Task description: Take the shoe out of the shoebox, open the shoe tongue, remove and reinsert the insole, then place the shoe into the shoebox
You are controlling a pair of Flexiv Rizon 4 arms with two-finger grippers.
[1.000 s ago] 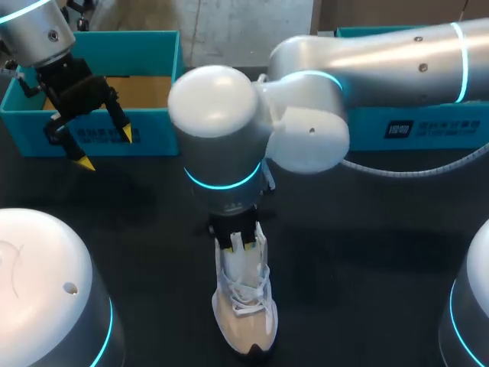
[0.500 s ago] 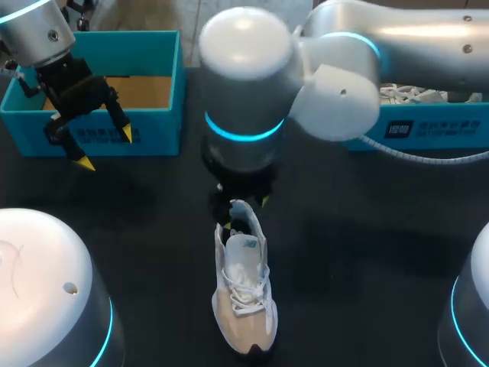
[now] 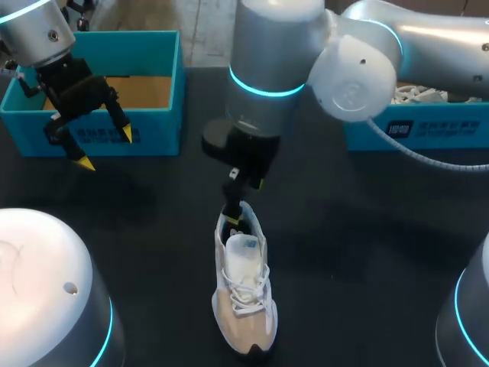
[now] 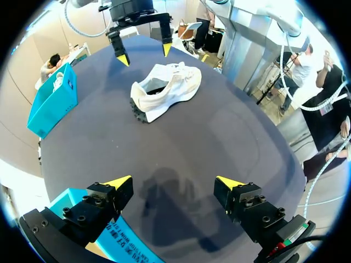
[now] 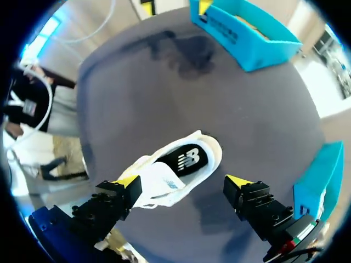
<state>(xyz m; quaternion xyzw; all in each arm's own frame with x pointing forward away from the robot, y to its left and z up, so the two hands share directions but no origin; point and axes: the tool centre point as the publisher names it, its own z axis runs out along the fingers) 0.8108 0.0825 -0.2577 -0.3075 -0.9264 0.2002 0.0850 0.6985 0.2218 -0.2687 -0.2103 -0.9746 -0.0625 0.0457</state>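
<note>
At the upper left of the head view, the left gripper [image 3: 105, 149] hangs with its yellow-tipped fingers apart, holding nothing, just in front of an open bright blue cardboard shoebox [image 3: 157, 126] whose brown floor shows bare. In the lower middle, a white and beige lace-up sneaker [image 3: 244, 294] stands upright on the black tabletop [image 3: 367, 237], well apart from that box. The right gripper [image 3: 243, 200] hovers just above the sneaker's heel opening, fingers spread and gripping nothing. Its wrist view shows a dark insole lying inside the sneaker. At the upper right sits a second blue box [image 3: 428, 130]. The sneaker is out of the box; the insole work cannot be judged, and boxing remains.
</note>
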